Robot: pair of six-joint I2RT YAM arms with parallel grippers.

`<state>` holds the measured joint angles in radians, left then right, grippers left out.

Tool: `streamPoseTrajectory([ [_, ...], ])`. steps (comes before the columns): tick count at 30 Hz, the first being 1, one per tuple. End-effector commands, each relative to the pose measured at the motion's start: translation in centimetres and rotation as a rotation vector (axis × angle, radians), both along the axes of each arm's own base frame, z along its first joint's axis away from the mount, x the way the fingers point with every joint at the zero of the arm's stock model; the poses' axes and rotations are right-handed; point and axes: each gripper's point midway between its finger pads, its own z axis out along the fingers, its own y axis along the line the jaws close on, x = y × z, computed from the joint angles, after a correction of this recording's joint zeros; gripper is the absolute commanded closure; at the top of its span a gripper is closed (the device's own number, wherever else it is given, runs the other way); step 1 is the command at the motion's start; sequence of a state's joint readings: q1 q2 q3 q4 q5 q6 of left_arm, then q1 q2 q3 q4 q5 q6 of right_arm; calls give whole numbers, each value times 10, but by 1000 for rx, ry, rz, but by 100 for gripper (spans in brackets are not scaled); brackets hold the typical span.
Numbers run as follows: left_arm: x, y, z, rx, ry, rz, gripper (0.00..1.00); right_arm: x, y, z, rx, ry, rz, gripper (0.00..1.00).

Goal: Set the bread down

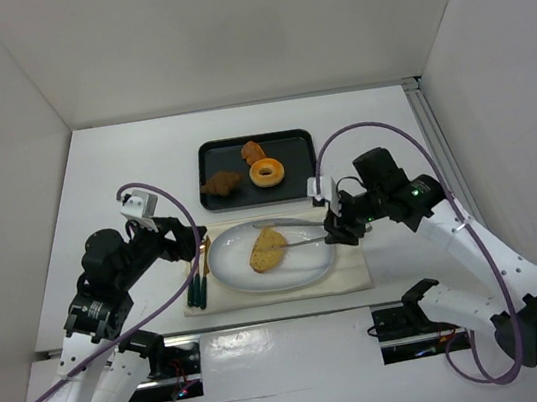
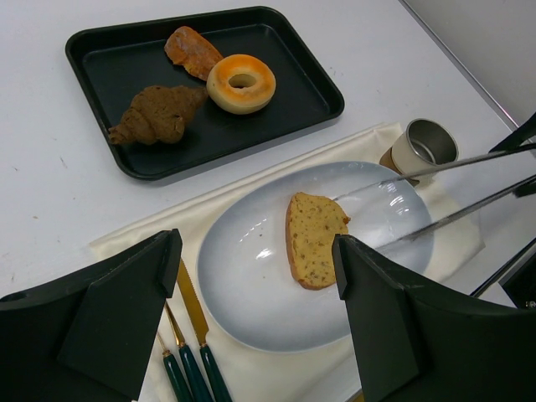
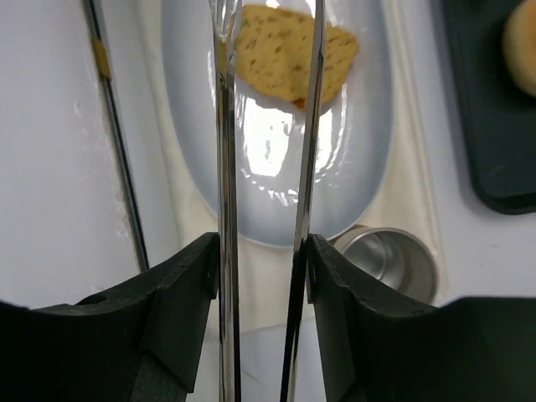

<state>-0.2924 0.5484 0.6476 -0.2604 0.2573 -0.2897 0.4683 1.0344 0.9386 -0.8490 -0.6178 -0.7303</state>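
1. Bread (image 1: 267,249) lies flat on the oval pale-blue plate (image 1: 308,264), about mid-plate, clear of the rim.
2. Right gripper (image 3: 264,280) clamps a pair of metal tongs (image 3: 224,167). Both tong arms run between its fingers, one against each finger.
3. The tong arms are spread and reach over the plate to the bread. Whether the tips touch it cannot be told.
4. Left gripper (image 2: 260,335) is spread wide with nothing between its fingers. It hangs at the plate's left side, above the green-handled knives (image 1: 200,284).
5. The plate sits on a cream cloth (image 1: 352,274), with the knives on the cloth just left of the plate. A metal cup (image 2: 425,144) stands just beside the plate's right edge.
6. A black tray (image 1: 294,152) beyond the plate holds an orange ring doughnut (image 1: 267,172), a dark brown pastry (image 1: 220,183) and an orange-brown piece (image 1: 253,151).
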Motion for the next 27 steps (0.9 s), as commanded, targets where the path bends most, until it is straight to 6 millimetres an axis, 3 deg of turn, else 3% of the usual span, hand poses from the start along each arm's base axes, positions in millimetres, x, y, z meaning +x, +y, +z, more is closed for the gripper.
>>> streamPoseTrajectory([
  [1,4,0,11,0,-53,-1,10,26,2,58,116,-180,-82,46],
  [5,2,0,13,-3,-61,-1,10,64,-22,82,158,-303,-276,46],
  [8,0,-1,15,-7,-70,-10,10,101,-55,97,184,-366,-461,48],
  [10,0,-1,15,-7,-70,-10,10,127,-89,102,187,-404,-600,49],
  [12,-2,-2,18,-12,-78,-19,10,142,-115,92,199,-383,-714,49],
  [13,-2,-2,18,-12,-78,-19,10,155,-142,83,197,-368,-802,49],
  [15,-3,-1,20,-14,-87,-19,10,162,-163,72,223,-305,-884,49],
  [16,-3,-1,20,-14,-87,-19,10,171,-187,54,213,-269,-966,49],
  [17,-4,-3,20,-16,-86,-29,10,175,-196,47,207,-252,-1005,49],
  [20,-6,-3,22,-19,-95,-29,10,185,-218,9,145,-179,-1116,49],
  [22,-7,-2,24,-21,-104,-29,10,192,-232,-6,110,-171,-1184,49],
  [27,-7,-2,24,-21,-104,-29,10,193,-247,-51,25,-71,-1270,49],
])
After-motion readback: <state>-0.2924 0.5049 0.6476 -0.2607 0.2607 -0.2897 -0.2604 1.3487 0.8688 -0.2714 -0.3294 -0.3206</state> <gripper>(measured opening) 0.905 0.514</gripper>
